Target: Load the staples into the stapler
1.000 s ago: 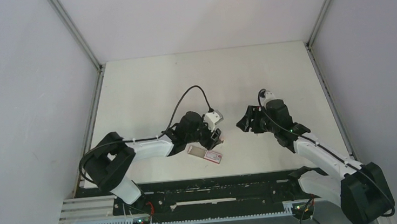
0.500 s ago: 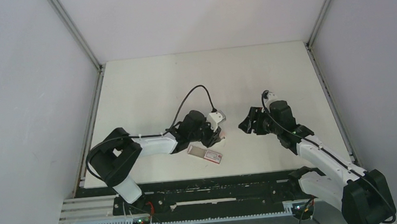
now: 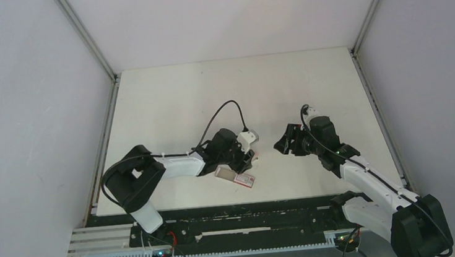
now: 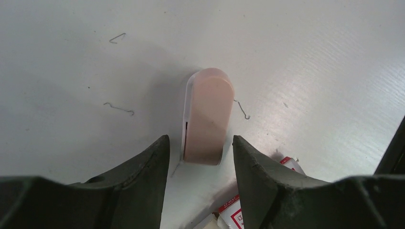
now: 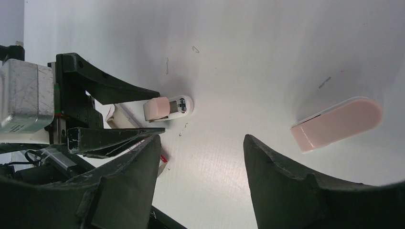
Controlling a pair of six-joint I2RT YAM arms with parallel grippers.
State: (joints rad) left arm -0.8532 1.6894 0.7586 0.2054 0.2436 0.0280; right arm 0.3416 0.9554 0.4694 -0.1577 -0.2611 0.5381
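A small pink stapler with a rounded far end lies flat on the white table. In the right wrist view, metal parts show at one end of the stapler. My left gripper is open, its fingertips either side of the stapler's near end with a gap on each side. The staples box, red and white, lies just nearer than that gripper, and its corner shows under the right finger. My right gripper hangs open over bare table, holding nothing. A second pink block lies beside it.
Loose bent staples are scattered on the table around the stapler. The black rail runs along the near edge. Grey walls close in both sides and the back. The two grippers are close together.
My left gripper has shifted slightly nearer and lower, now over the stapler. The right gripper has drifted a little nearer. The staples box has not moved.
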